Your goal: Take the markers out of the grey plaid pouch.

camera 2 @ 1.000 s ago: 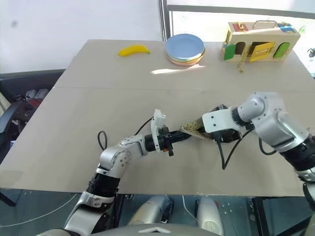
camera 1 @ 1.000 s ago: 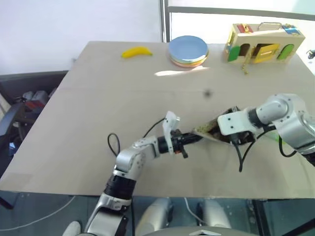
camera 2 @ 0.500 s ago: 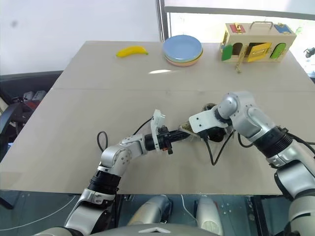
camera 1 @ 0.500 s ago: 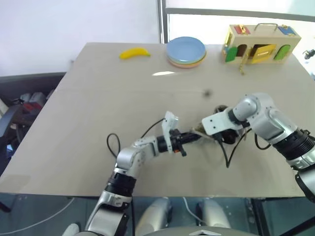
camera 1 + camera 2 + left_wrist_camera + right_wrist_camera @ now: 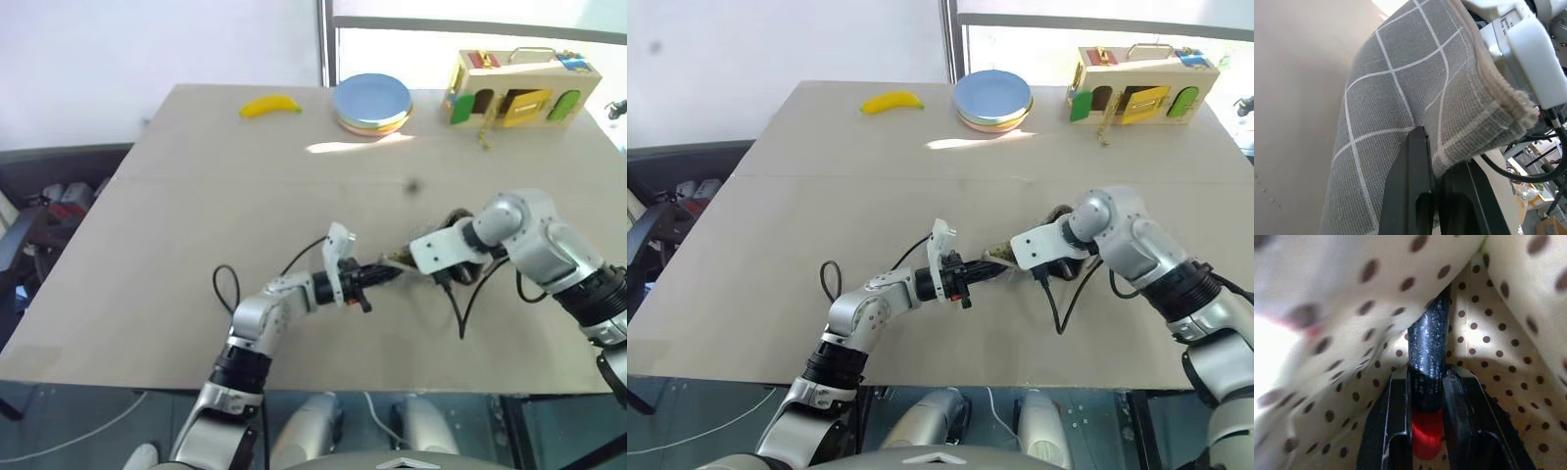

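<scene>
The grey plaid pouch [image 5: 1396, 98] hangs just above the table between both hands, and its mouth faces the right hand. My left gripper [image 5: 1442, 147] is shut on the pouch's edge and shows in the left eye view as the left gripper [image 5: 377, 277] at the pouch [image 5: 400, 262]. My right gripper [image 5: 1427, 374] is inside the pouch, among the dotted yellowish lining [image 5: 1508, 338]. It is shut on a marker [image 5: 1430, 342] with a black barrel and a red end. Other markers are hidden.
At the table's far side lie a yellow banana [image 5: 271, 104], a stack of plates [image 5: 372, 102] and a wooden latch box [image 5: 517, 86]. A black cable [image 5: 460, 304] loops under the right wrist. A dark chair [image 5: 39, 206] stands left of the table.
The right forearm and elbow have swung in toward the pouch while the hand stays at its mouth. The left arm and the pouch have kept still.
</scene>
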`<state>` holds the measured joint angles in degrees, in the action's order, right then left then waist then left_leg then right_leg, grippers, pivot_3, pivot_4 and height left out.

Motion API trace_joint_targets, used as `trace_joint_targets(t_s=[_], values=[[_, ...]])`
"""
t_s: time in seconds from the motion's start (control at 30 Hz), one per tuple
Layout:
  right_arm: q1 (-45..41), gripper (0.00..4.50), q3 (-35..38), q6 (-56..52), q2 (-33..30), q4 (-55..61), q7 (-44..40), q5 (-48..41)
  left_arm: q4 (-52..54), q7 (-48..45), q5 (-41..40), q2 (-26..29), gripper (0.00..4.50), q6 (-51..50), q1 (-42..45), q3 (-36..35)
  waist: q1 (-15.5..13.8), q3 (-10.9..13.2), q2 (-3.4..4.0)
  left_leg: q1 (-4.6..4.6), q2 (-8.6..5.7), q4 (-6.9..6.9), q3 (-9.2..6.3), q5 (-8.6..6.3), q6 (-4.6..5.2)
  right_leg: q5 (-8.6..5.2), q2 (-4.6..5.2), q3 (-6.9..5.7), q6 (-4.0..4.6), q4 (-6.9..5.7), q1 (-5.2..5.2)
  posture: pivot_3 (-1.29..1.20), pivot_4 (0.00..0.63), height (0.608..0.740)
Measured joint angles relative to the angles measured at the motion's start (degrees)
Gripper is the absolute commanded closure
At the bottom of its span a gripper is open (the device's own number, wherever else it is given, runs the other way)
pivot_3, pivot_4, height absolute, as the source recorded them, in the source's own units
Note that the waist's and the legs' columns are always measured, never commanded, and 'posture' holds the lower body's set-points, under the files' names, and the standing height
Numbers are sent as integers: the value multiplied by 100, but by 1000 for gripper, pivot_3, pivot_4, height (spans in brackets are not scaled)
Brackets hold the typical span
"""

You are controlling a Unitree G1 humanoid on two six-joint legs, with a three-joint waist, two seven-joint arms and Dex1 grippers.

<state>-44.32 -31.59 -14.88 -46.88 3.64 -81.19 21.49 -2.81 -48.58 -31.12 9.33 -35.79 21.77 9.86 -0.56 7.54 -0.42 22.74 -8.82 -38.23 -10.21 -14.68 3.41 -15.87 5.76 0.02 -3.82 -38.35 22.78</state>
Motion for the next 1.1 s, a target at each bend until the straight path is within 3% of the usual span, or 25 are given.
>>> trace_joint_targets(t_s=[0.43,0.7,0.93,1.1], values=[[110,4167,361,-613,-971,1558,-80,-49,210,93,17,2,4500,140,57,148,-23,2,1,6,0,4,0,0,0,0,0,-1,0,12,0,0,150,740],[135,4167,397,-818,-814,1561,93,76,458,420,173,-12,4500,169,185,167,-22,3,0,6,1,5,0,0,0,0,0,-1,0,13,0,0,150,740],[524,4167,920,-1561,-452,1535,282,-351,678,664,164,-130,4500,163,225,-35,-30,4,0,8,1,4,0,0,1,0,1,-2,0,15,-1,0,150,740],[802,4167,927,-1258,-454,1450,676,-266,690,873,161,-226,4500,98,249,-37,-28,4,-1,9,0,4,0,0,1,0,1,-2,0,16,0,0,150,740]])
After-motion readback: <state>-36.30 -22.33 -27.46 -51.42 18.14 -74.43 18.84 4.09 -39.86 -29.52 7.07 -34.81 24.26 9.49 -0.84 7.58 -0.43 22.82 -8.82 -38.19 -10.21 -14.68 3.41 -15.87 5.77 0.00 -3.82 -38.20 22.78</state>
